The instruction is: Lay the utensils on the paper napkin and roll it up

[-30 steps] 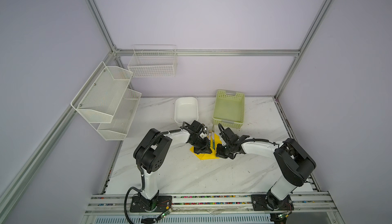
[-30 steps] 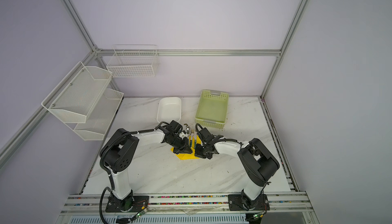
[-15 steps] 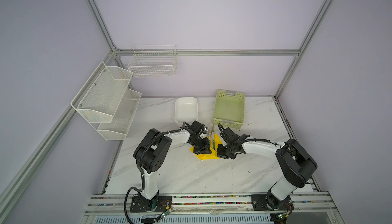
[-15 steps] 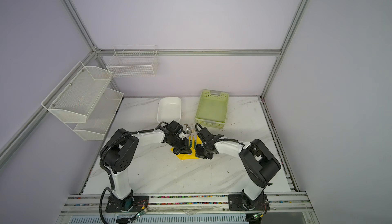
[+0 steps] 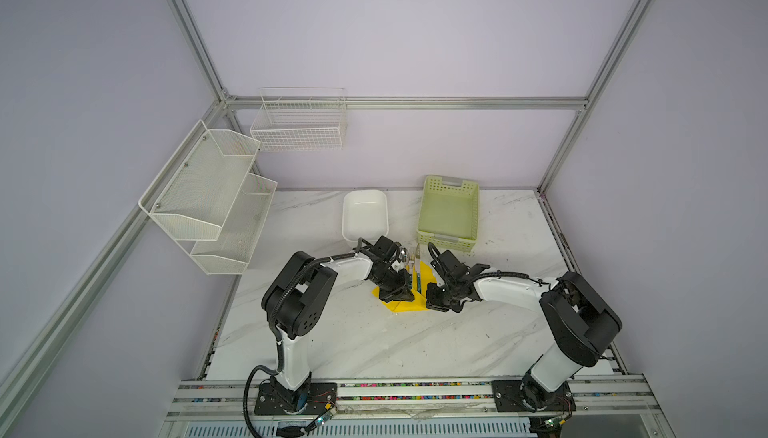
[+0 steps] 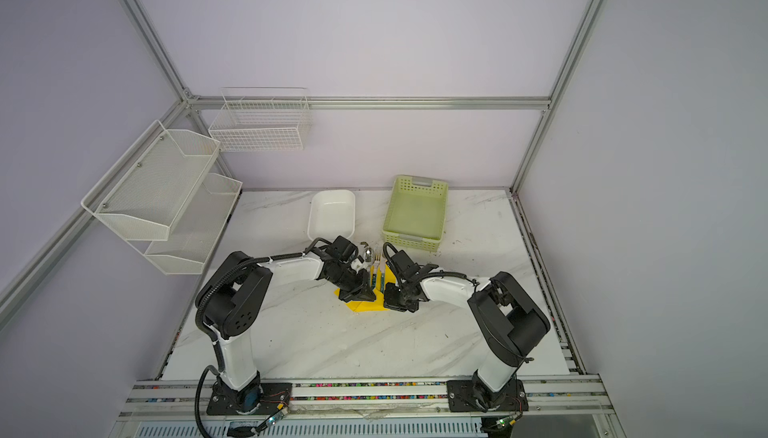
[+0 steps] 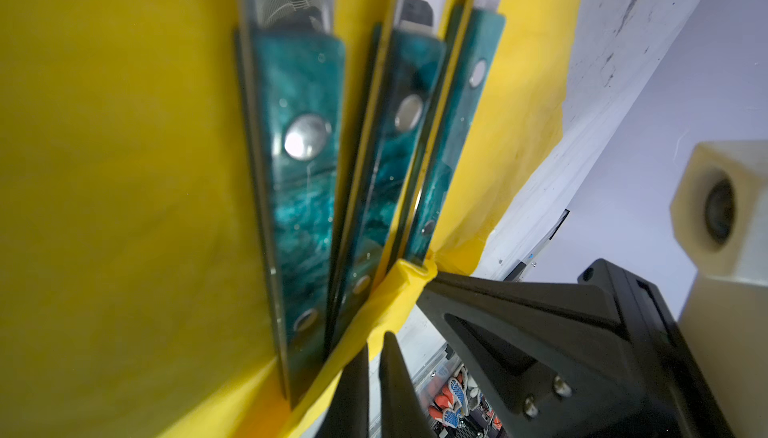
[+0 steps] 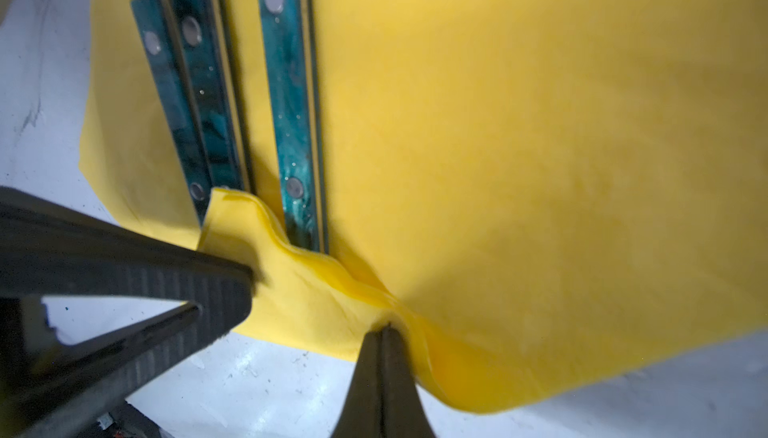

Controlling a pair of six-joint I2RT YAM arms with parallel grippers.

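paper napkin (image 5: 405, 306): bright yellow, flat on the marble table (image 5: 374, 344), dead centre between the two arms, with the near edge lifted and folded up over the handle ends

utensils (image 8: 291, 103): three pieces side by side on the yellow. Teal handles on the near side by the grippers, metal heads poking off the far edge toward the green basket (image 5: 446, 243)

left gripper (image 7: 374, 353): squeezed almost closed, tips right at the folded edge beside the handle ends. Looks like a pinch on the paper

right gripper (image 8: 382, 328): clamped tight on that same fold, with a bunched ridge of paper at the tips

napkin feel: super thin and floppy, zero stiffness. Probably rips if yanked or pulled two ways at once

cutlery feel: stiff, slick and heavy next to the paper, so more likely to slide or fan out than to roll along nicely

where to grab: the near folded edge, one pinch each side of the handles, pretty much as now. Not a lone corner, and not the metal

next bit (guessing): fold rolled forward over the handles, both sides level, low to the table

watch out: handles slightly fanned rather than parallel, so easy to end up with a lopsided roll
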